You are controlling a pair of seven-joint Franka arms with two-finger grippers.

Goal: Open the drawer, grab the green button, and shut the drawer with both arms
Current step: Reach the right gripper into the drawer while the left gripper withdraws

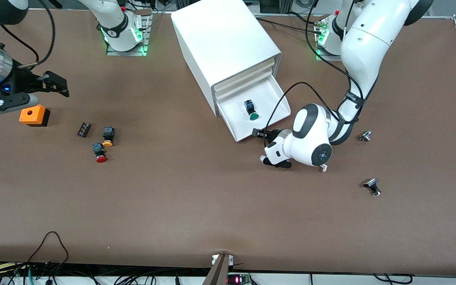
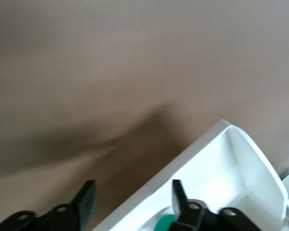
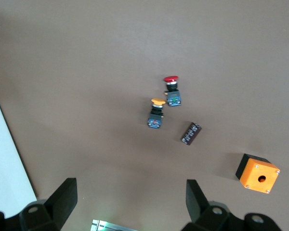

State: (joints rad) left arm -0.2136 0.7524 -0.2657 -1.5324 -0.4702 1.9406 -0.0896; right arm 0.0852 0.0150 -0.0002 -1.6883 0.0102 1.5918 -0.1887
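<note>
Brown tabletop, frame centre: my left gripper [image 1: 260,134], fingers spread, straddles the open drawer [image 1: 269,91] lip; right gripper [image 1: 56,84] waits spread at upper left; I'd pinch the light, rigid green-capped button [image 1: 251,109] by its boxy body.

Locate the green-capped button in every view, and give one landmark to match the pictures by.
Front view: the green-capped button lies in the pulled-out bottom drawer, cap toward the front lip.
Left wrist view: only a sliver of its green cap shows at the bottom edge, inside the drawer, beside the left gripper's finger.
Right wrist view: not in it.
Shared landmark: the white cabinet, its edge in the right wrist view.
</note>
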